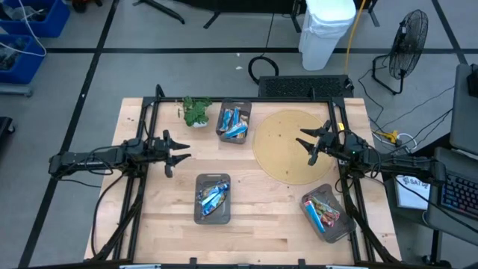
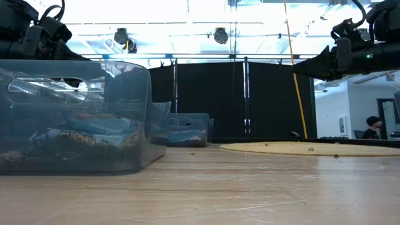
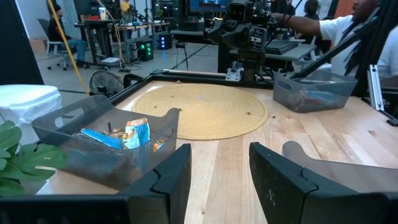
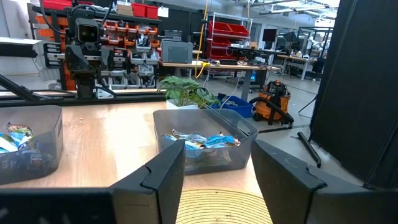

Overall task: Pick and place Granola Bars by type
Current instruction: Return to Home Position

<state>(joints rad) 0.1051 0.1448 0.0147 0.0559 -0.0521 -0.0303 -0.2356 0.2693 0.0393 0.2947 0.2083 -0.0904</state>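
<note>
**A:** What is laid out only in the high view?

**B:** The whole worktop is shown there. A round woven mat is seen at 2 o'clock from its middle. Three grey bins are set around it: the 12 o'clock bin, the 8 o'clock bin and the 4 o'clock bin. A small green plant is placed at 11 o'clock. The left hand is held at 9 o'clock over bare wood, and the right hand at 2 o'clock over the mat. Both are spread, with nothing between the fingers.

**A:** Where are the granola bars found?

**B:** They are lodged in the bins. Mostly blue ones are seen at 12 o'clock, blue with some gold at 8 o'clock, and reddish ones beside a blue one at 4 o'clock.

**A:** What is added by the other views?

**B:** In the low view the 8 o'clock bin is seen close through its clear wall, and pale lettering is shown on a blue wrapper. The mat is reduced to a thin strip, and a person is glimpsed in the room behind. In each wrist view the spread fingers are confirmed and the opposite arm is shown across the worktop.

**A:** What is hidden?

**B:** In the low view both arms are cut off at the top edge. The bars are overlapped, so a count cannot be settled.
</note>
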